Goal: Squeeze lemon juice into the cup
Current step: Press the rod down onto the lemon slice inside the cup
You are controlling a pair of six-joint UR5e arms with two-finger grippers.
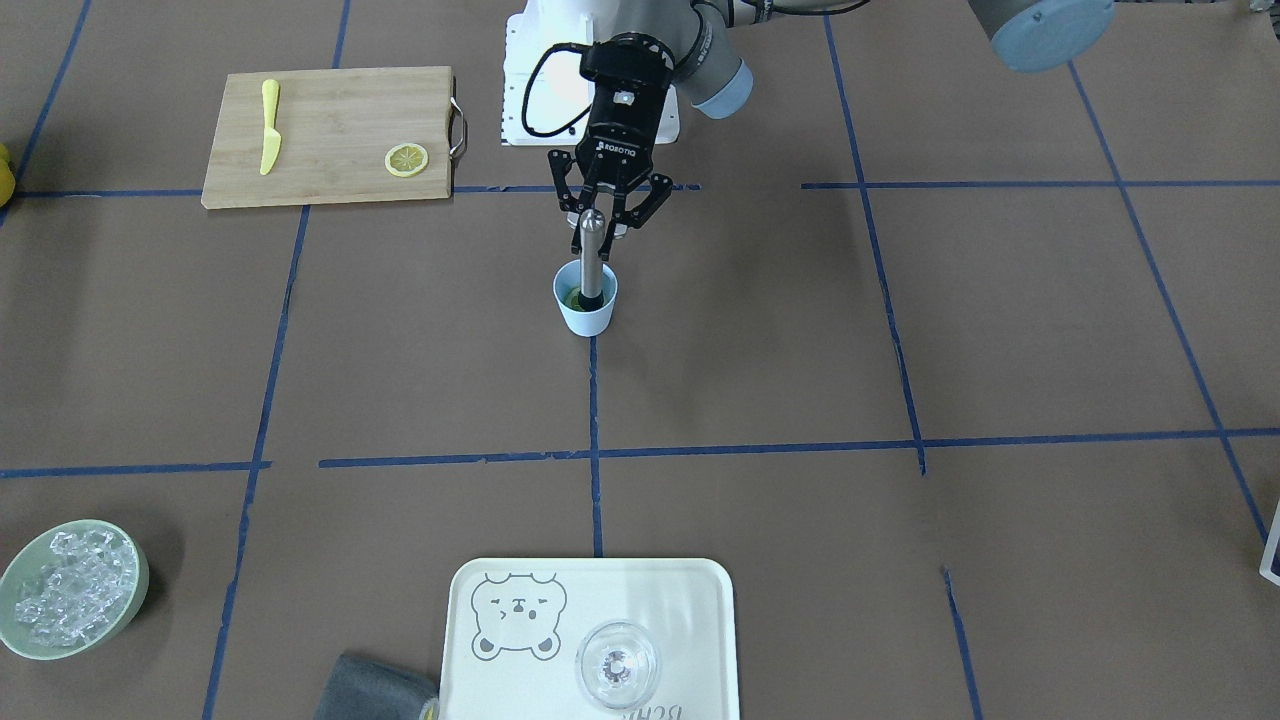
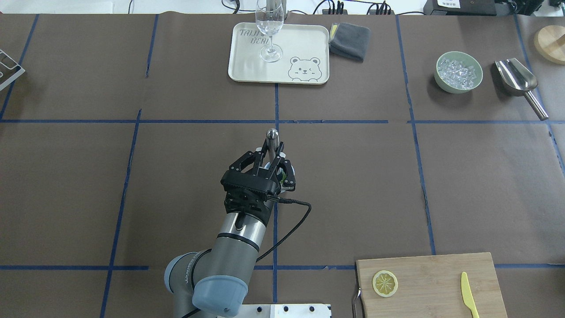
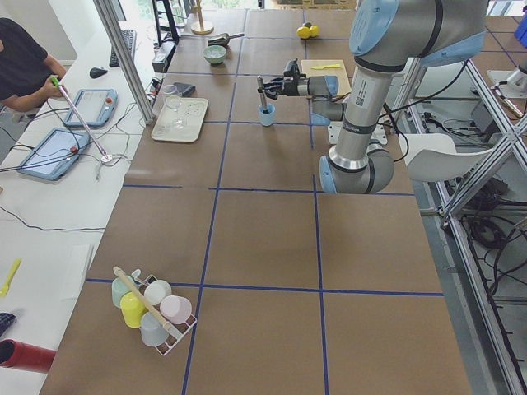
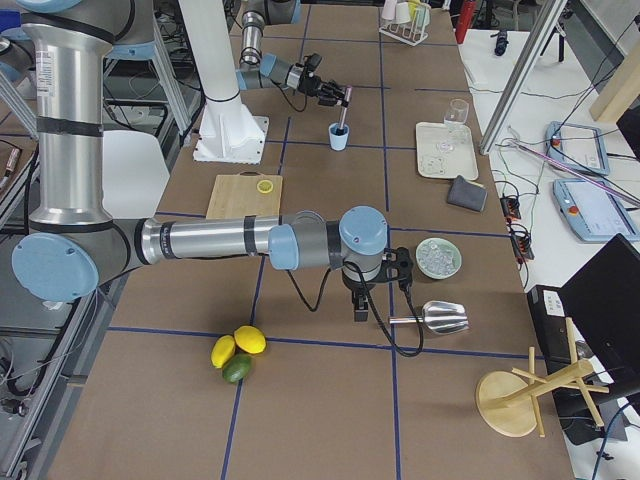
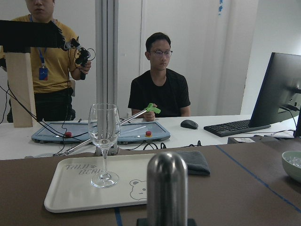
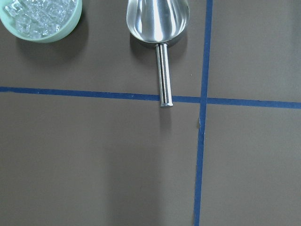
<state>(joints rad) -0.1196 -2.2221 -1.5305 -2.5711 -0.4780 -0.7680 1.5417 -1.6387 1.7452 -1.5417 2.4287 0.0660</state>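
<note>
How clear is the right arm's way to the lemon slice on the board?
Probably clear, yes. The lemon slice lies flat and bare on the cutting board, with the knife well apart from it. The right arm hangs by the scoop; the left arm is off at the cup.

Bear-print tray [image 2: 247,66] on surface: wine glass [image 2: 269,26] standing on it; grey cloth [image 2: 351,40] just beside; bowl of ice [image 2: 446,87], metal scoop [image 2: 518,81] beyond the cloth; cutting board [image 2: 428,282] with yellow knife [image 2: 468,300] well apart.

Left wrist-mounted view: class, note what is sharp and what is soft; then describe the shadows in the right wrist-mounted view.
Left wrist-mounted: the close metal muddler looks soft, the wine glass sharp. Right wrist-mounted: the scoop and ice bowl cast faint, soft-edged shadows.
</note>
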